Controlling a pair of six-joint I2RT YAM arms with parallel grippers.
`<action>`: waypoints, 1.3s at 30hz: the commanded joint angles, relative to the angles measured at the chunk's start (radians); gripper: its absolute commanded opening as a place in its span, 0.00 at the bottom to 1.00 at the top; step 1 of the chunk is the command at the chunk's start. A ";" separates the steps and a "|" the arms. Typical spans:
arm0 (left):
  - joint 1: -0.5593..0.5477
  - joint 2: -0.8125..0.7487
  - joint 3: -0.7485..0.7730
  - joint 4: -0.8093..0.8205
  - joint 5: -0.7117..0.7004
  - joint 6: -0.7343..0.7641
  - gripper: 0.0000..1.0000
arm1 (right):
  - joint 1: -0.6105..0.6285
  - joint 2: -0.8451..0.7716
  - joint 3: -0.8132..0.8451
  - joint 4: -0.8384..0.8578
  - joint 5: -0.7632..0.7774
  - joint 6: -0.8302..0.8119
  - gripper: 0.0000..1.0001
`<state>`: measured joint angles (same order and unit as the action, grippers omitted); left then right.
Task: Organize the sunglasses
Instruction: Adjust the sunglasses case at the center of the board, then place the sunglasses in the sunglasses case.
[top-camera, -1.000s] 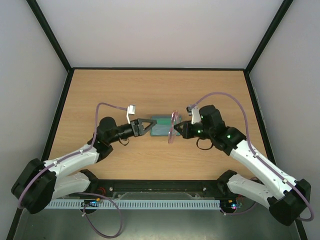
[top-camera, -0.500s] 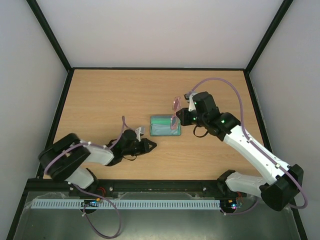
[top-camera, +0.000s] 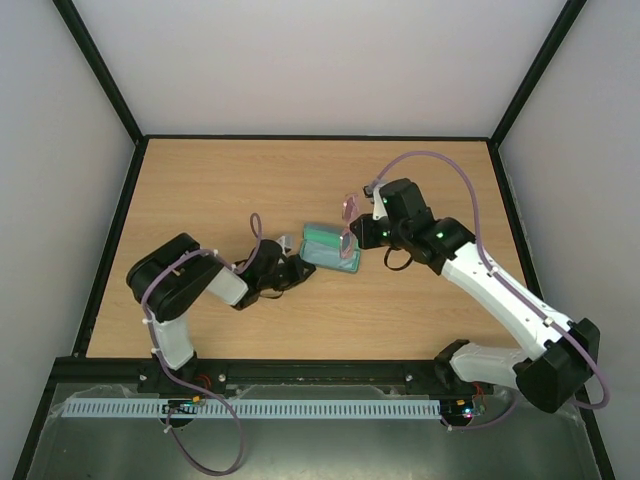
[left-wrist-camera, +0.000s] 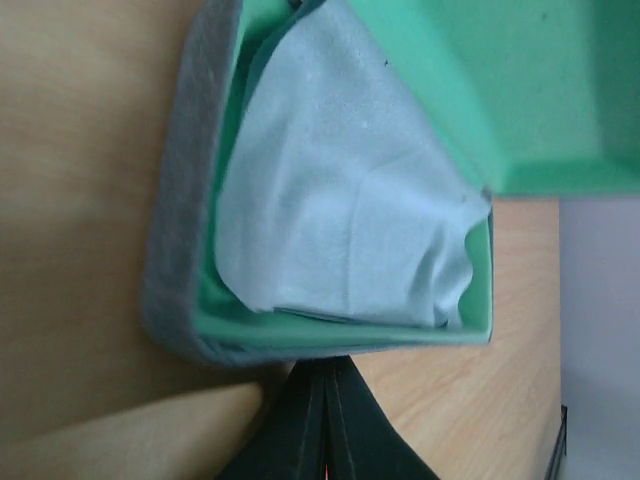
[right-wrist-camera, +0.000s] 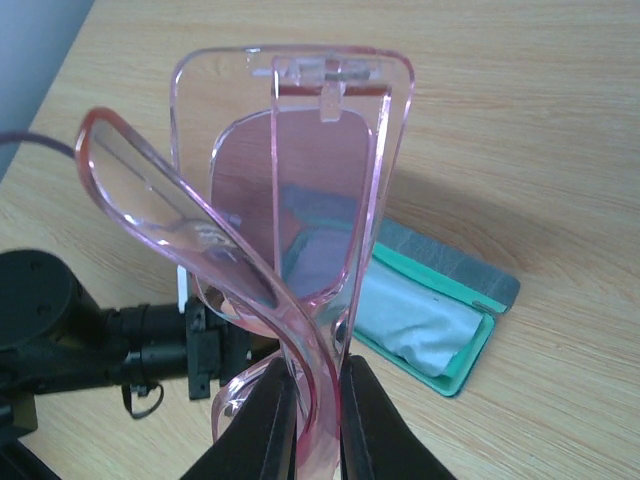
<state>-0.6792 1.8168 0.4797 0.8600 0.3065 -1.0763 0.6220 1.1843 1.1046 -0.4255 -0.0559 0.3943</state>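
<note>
The right claw (right-wrist-camera: 308, 405) is clamped on the lower edge of the small translucent pink plastic sunglasses (right-wrist-camera: 290, 200). Its two black fingers (right-wrist-camera: 268, 412) pinch the frame so that the glasses stand upright above it, clear of the table. The sunglasses are in the air, just over the near end of the blue-grey oblong case (right-wrist-camera: 478, 282), not yet inside it.

The step in hand looks like laying the glasses into the open case. To do it well:
- Turn the wrist until the frame's long side runs along the case's long side.
- Lower the glasses lens-flat, not edge-first.
- Let go only once the frame is resting on something.

The grip is narrow and the frame is thin, glossy and curved, so it could pivot or slip if it is pushed against the rim.

Beyond the glasses, the case has a felt-like grey outer wall (left-wrist-camera: 178, 210) and a smooth green lining. A soft, crumpled light blue cloth (left-wrist-camera: 340, 220) fills most of its tray and should cushion the lenses.

Across the case from the right claw, the left claw (left-wrist-camera: 325, 425) has its fingers pressed together on nothing. Its tips are right at the case's grey wall, a good place to brace the case against sliding on the smooth pale wooden table (top-camera: 250, 190).
</note>
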 joint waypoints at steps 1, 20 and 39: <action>0.033 0.045 0.076 -0.006 -0.006 0.048 0.02 | -0.002 0.040 0.033 -0.056 -0.015 -0.030 0.02; 0.145 0.183 0.308 -0.142 0.033 0.153 0.02 | 0.116 0.449 0.310 -0.234 0.176 -0.072 0.01; 0.166 0.113 0.303 -0.161 0.041 0.179 0.03 | 0.124 0.766 0.550 -0.366 0.342 -0.010 0.01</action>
<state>-0.5205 1.9972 0.8181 0.7094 0.3500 -0.9211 0.7403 1.8927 1.5974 -0.6910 0.2226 0.3565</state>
